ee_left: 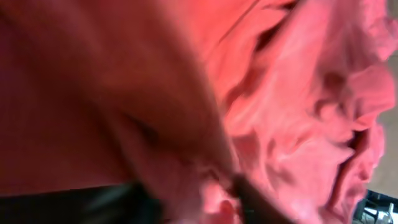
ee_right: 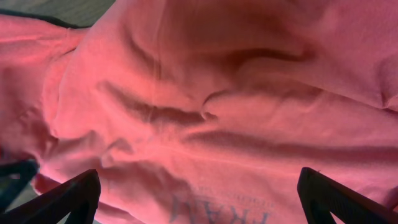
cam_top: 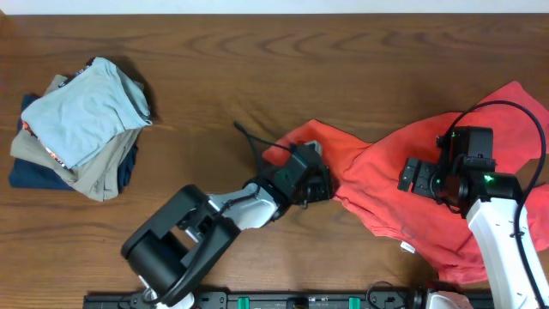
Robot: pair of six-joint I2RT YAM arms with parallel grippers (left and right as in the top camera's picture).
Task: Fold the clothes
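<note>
The shirt [cam_top: 377, 172] lies crumpled and unfolded on the right half of the table [cam_top: 257, 69]. Nearest to the robot is its lower right part, where a small white tag [cam_top: 407, 249] shows at the edge. From there the cloth goes away to the far right corner, and one narrower part stretches left to the middle of the table. So the long axis runs more or less left to right, with most of the cloth on the right.

The right gripper [cam_top: 416, 178] hangs over the middle of the shirt. In the right wrist view its fingers [ee_right: 68, 196] stand wide apart with nothing between them. The cloth is under them, and reversed lettering [ee_right: 227, 214] shows just in front.

The left gripper [cam_top: 316, 182] is at the left end of the shirt. Its wrist view is blurred and filled with red cloth, so I cannot tell whether it holds the cloth or not.

I think only the left arm is near an end of the shirt, and the next move is for it to drag the shirt to the left.

No container is in view. Far left, well apart from the shirt, stands a pile [cam_top: 81, 129] of folded garments with a light blue one on top.
</note>
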